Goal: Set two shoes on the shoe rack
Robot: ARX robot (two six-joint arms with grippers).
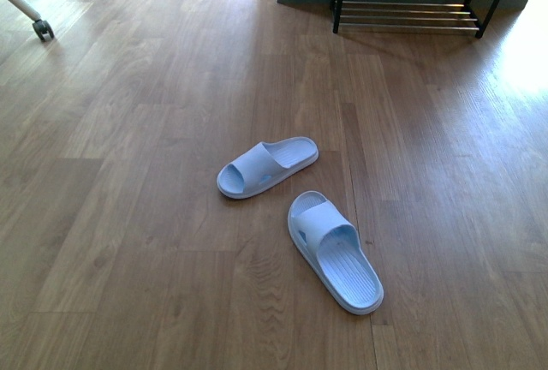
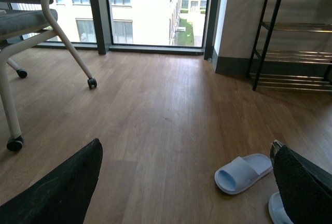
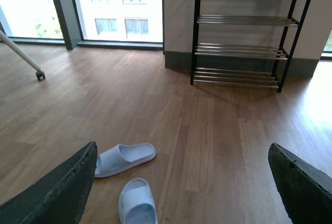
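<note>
Front view: neither arm in frame. Two pale blue moulded slide sandals lay on the brown wood-plank floor (image 1: 128,216), both off the rack. The farther sandal (image 1: 267,166) lay crosswise, toe to the left. The nearer sandal (image 1: 334,250) sat just beside it, not touching, toe pointing away. The black-framed shoe rack (image 1: 411,14) with chrome bar shelves stood well apart against the far wall; its visible lower shelves carried nothing.

Left wrist view: left gripper (image 2: 185,145) spread wide, its black fingers (image 2: 62,193) holding nothing, above the floor. Farther sandal (image 2: 243,172) lay between the fingers; nearer sandal (image 2: 276,211) was mostly hidden by one finger. A grey-seated chair (image 2: 31,22) on white castered legs stood near the window.

Right wrist view: right gripper (image 3: 182,147) likewise spread wide and empty. Both sandals (image 3: 124,159) (image 3: 137,203) lay by one finger, the shoe rack (image 3: 241,53) beyond them. Something pale sat on its top shelf, too cropped to identify.
</note>
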